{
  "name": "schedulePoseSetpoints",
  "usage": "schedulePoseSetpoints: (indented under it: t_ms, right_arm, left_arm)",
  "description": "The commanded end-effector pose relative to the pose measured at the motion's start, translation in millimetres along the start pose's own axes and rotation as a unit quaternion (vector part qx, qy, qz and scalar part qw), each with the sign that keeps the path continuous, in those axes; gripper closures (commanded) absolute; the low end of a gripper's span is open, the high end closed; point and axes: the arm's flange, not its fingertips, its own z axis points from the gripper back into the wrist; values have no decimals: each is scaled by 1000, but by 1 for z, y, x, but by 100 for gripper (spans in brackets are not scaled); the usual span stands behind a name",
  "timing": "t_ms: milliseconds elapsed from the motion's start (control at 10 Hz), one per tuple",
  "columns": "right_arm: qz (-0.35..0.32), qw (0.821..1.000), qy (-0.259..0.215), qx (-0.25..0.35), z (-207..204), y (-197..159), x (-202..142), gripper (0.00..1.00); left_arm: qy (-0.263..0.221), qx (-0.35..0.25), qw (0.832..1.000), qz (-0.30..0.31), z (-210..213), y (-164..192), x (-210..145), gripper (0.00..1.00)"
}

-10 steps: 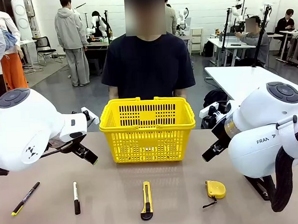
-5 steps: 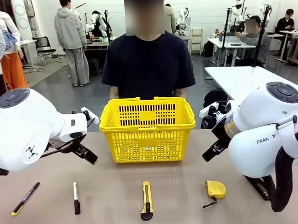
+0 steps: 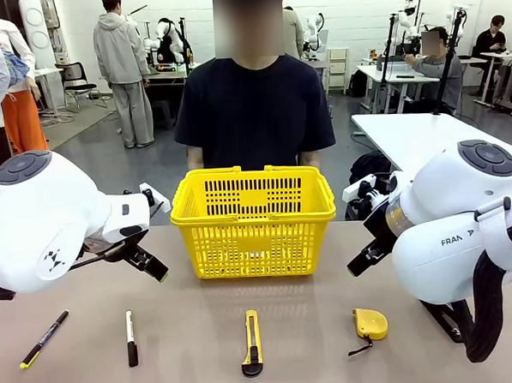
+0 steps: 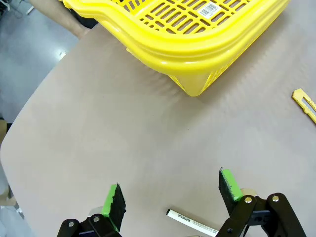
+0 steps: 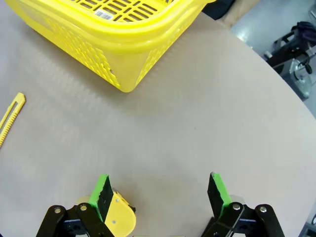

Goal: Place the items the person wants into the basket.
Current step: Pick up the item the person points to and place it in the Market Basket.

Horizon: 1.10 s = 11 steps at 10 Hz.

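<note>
- A plain beige table (image 3: 195,332) with a matte top (in the wrist views its far corners look rounded).
- A yellow slotted basket (image 3: 254,243) stands upright at the middle, toward the far side.
- Four things lie in a row along the near side, well apart from each other. From left to right:
  - a thin black pen (image 3: 44,339) with a yellow end, lying slanted
  - a marker (image 3: 131,338), white half farther away
  - a yellow-and-black utility knife (image 3: 252,343)
  - a yellow tape measure (image 3: 370,324), black strap trailing to its near left
</note>
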Motion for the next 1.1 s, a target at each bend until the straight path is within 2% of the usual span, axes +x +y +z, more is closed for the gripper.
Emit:
schedulePoseSetpoints:
  t_ms: [0, 700, 800, 900, 1000]
  right_arm:
    - [0, 1000, 0, 0, 0, 0, 0, 0]
    - [0, 1000, 0, 0, 0, 0, 0, 0]
    - [-14, 999, 38, 6, 4, 8, 3, 0]
    - [-22, 999, 42, -14, 26, 14, 4, 0]
    - [-15, 999, 23, -27, 63, 22, 2, 0]
  left_arm:
    - [0, 0, 1000, 0, 0, 0, 0, 0]
    - [0, 0, 1000, 0, 0, 0, 0, 0]
    - [30, -9, 999, 7, 5, 1, 0, 0]
    - [28, -12, 1000, -7, 26, -2, 2, 0]
    - [19, -5, 1000, -11, 58, -9, 1, 0]
